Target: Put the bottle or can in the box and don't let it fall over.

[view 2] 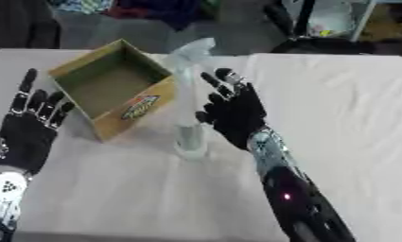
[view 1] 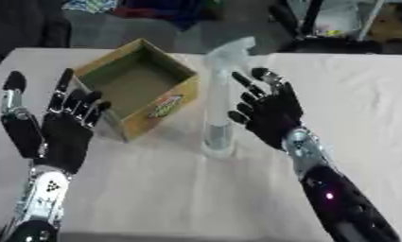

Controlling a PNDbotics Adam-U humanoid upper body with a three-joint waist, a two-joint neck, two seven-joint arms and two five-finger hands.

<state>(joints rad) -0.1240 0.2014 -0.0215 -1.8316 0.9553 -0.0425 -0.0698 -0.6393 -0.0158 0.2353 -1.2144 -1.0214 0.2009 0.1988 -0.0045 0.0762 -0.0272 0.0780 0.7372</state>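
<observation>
A clear bottle (view 1: 218, 101) is seen standing upright on the white tablecloth (view 1: 154, 189), just to the right of the open cardboard box (view 1: 136, 85) (a coloured label is shown on the box's near side) and outside it. The right hand (view 1: 270, 111) is held just beside the bottle, on its right, with fingers partly curled; nothing is gripped, and whether the fingertips touch the bottle cannot be told. The left hand (view 1: 63, 127) is raised at the lower left, fingers up and relaxed, with nothing held, near the box's left corner.
</observation>
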